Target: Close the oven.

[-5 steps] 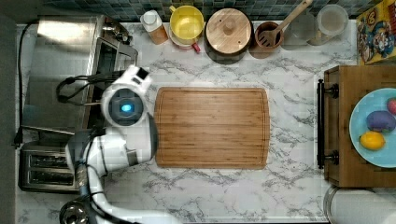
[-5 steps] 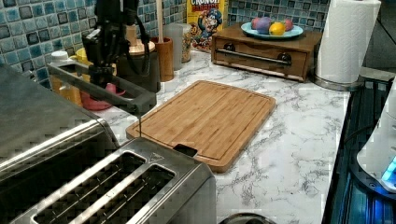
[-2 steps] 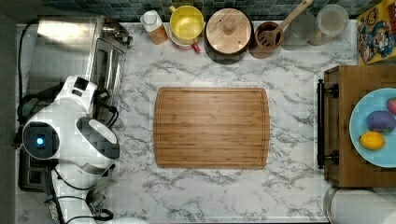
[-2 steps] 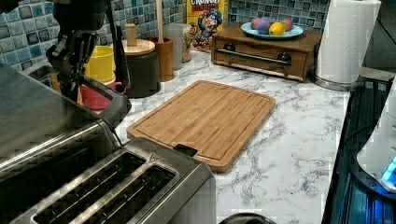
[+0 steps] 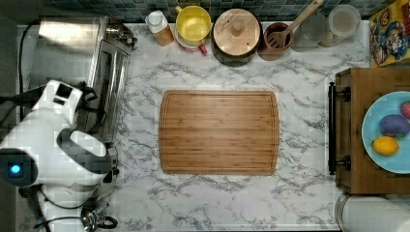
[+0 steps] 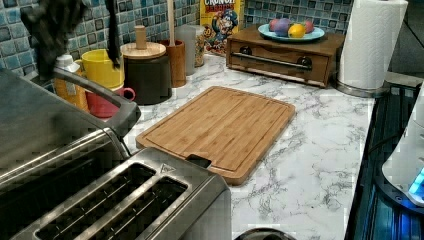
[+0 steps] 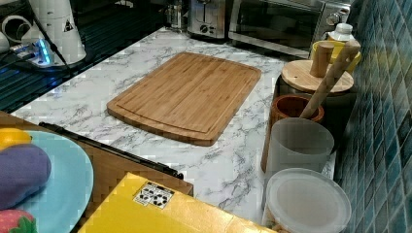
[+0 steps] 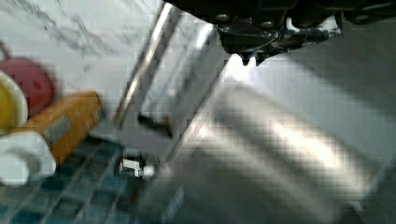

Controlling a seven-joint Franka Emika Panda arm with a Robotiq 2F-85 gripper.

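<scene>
A: Start with the biggest thing. What carries everything?

B: A white marble counter (image 5: 145,87) with grey veining, smooth and glossy. The oven (image 5: 80,67) sits at its far corner on the top view's left, against the blue tiled wall.

A: And the oven's state?

B: It is a boxy brushed-steel unit with a glass door (image 7: 272,22) and a steel bar handle (image 6: 95,92). In the right view the door looks almost upright against the front; in the top view a narrow strip of glass shows beyond the oven's top, so I judge it nearly or fully shut, though I cannot confirm it has seated.

A: Where is the arm?

B: The white arm (image 5: 53,140) hangs over the oven's top and over the toaster (image 6: 125,205) beside it. The claw (image 8: 252,58) is just above the oven's steel top, near the handle. The claw is almost shut, and it grips nothing.

A: Why there?

B: My guess: pushing the handle up carries it over the oven's top.

A: Next in size?

B: A rectangular bamboo cutting board (image 5: 218,131), striped, with a groove around its edge, lies flat mid-counter, well apart from the oven.

A: Smaller things?

B: Along the back edge: a yellow mug (image 5: 193,23), a dark jar with a round wooden lid (image 5: 237,29), and a wooden cup holding a spoon (image 5: 278,38).
</scene>
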